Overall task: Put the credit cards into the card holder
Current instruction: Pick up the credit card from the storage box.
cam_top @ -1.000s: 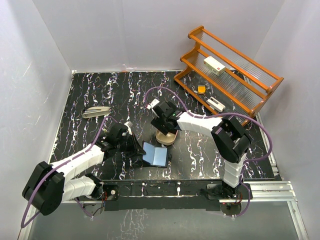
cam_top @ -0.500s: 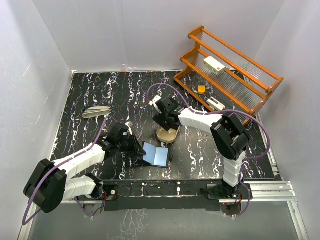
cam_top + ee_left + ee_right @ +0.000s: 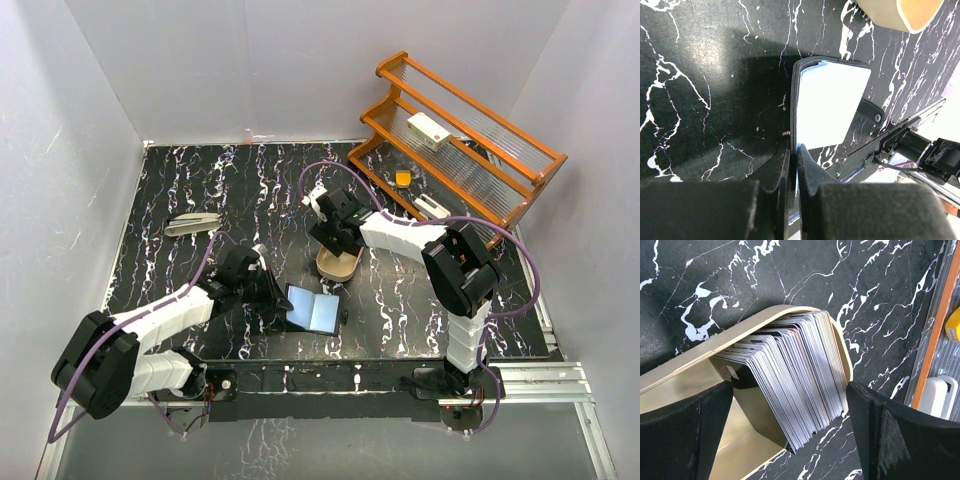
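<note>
Top view: right gripper [image 3: 335, 238] covers the far end of the cream tray [image 3: 340, 268], so the credit cards [image 3: 795, 385] don't show there, only in the right wrist view. In that view the tray's lower part is cut off by the frame and by the dark fingers [image 3: 687, 435]. These are spread wide, one over the tray's left side, one just beside the right end of the stack, gripping nothing. Contact with the tray can't be judged. Cards stand on edge in the tray, packed in a fanned row, leaning, at mid-counter [image 3: 200, 180]. Card holder [image 3: 314, 310] lies open, pale blue inner faces up, just short of the counter's near edge at its middle, near the tray but apart. Long axis runs left-right, slightly skewed, with the fold running far-to-near. Can't tell whether the pale face is lining or a card. Left gripper [image 3: 794, 161] is pressed together on the holder's left cover, which shows edge-on in the left wrist view. The finger bases are blurred and the holder's right half is partly out of sight. Wooden rack [image 3: 470, 140] sits at the far right corner.
</note>
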Tool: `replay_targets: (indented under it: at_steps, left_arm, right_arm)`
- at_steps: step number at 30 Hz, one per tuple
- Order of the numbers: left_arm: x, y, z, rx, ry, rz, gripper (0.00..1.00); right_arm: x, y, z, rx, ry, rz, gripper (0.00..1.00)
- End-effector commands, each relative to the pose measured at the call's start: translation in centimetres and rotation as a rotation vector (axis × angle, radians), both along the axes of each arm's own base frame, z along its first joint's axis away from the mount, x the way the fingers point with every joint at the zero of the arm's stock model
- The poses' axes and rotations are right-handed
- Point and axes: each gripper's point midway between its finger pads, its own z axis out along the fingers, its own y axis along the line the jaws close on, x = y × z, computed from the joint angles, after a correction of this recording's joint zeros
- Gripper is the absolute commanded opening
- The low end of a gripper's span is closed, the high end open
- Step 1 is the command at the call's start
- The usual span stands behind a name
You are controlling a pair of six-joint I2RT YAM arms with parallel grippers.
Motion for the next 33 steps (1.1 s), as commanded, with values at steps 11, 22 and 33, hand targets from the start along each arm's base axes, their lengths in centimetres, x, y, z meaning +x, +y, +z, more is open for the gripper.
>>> replay_targets:
  at_steps: [11, 22, 33]
  left_arm:
    - [0.9, -1.2, 1.4, -0.032, -0.018, -0.029, 0.00]
    - [0.8, -1.2, 1.3, -0.035, -0.014, -0.027, 0.00]
    - [0.7, -1.2, 1.4, -0.039, -0.017, -0.023, 0.00]
  right_arm:
    - [2.7, -0.8, 3.2, -0.003, -0.133, -0.085, 0.76]
    - [1.6, -0.3, 4.1, 0.046, -0.092, -0.061, 0.56]
    - [1.5, -0.7, 5.1, 0.034, -0.093, -0.091, 0.39]
